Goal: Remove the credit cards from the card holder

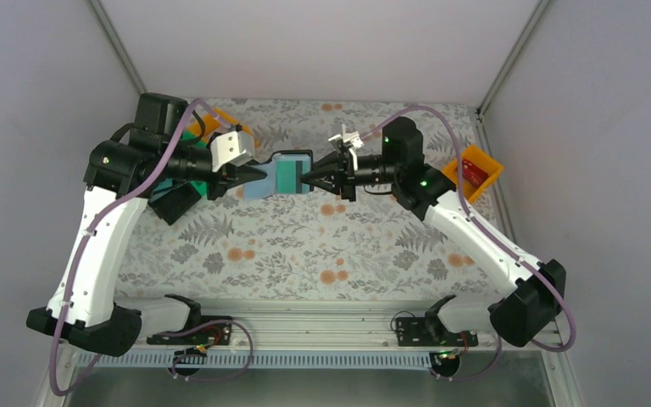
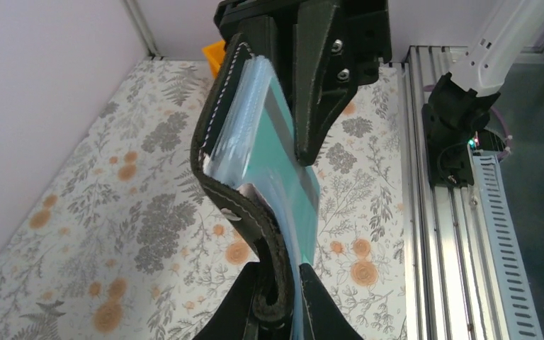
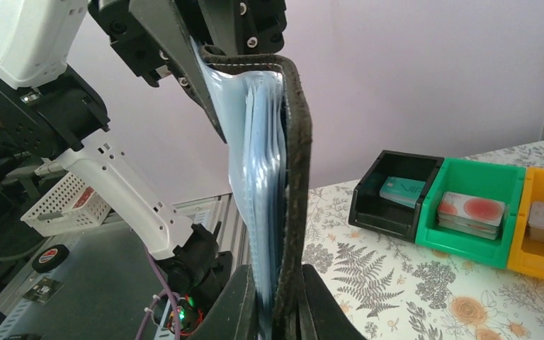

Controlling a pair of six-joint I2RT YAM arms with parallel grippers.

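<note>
Left claw [image 1: 261,175] and right claw [image 1: 308,180] clamped, tips facing, both raised

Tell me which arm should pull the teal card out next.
Left, probably. The right gripper is shut on the holder at the end with the teal card, one finger lying on its face. The left gripper clamps the opposite edge, but it is about to let go, so the right suits anchoring the holder.
</note>
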